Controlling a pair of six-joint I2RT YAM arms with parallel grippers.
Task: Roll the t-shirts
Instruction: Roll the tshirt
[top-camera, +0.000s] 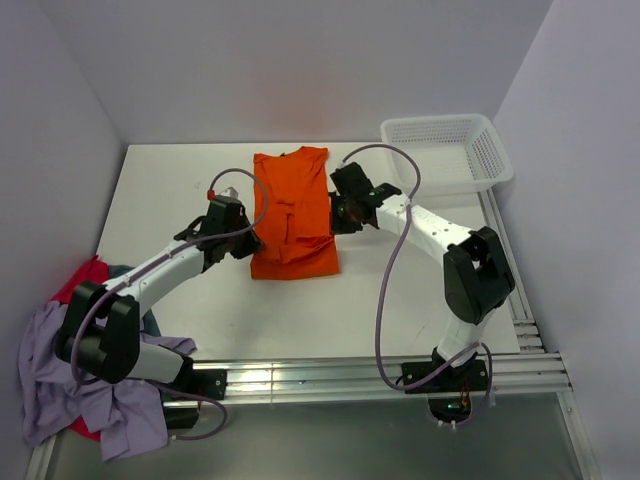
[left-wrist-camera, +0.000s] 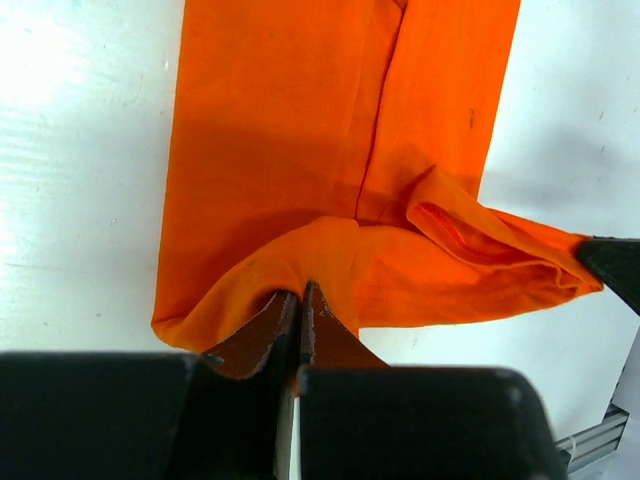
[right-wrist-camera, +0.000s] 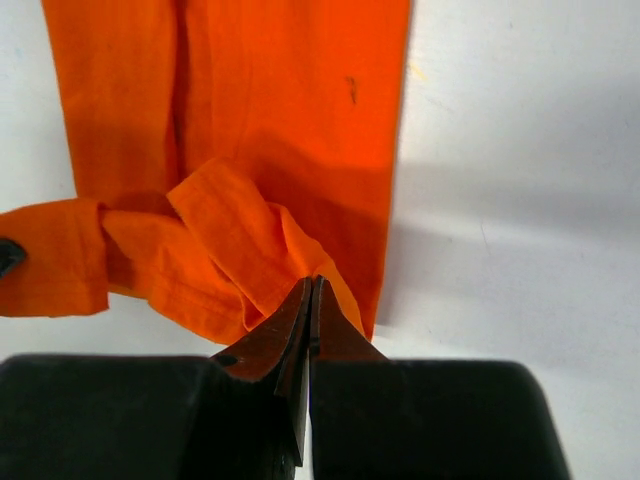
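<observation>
Evidently rolling was just beginning: the left end effector (left-wrist-camera: 300, 295) and right end effector (right-wrist-camera: 311, 285) each pinched shut on the near hem of the orange t-shirt (top-camera: 292, 190), which lay left of the white basket (top-camera: 497, 160). The next move called for letting go of that hem.

Orange t-shirt (top-camera: 292, 205) folded lengthwise, hem bunched — other shirts (top-camera: 60, 390) heaped left.
</observation>
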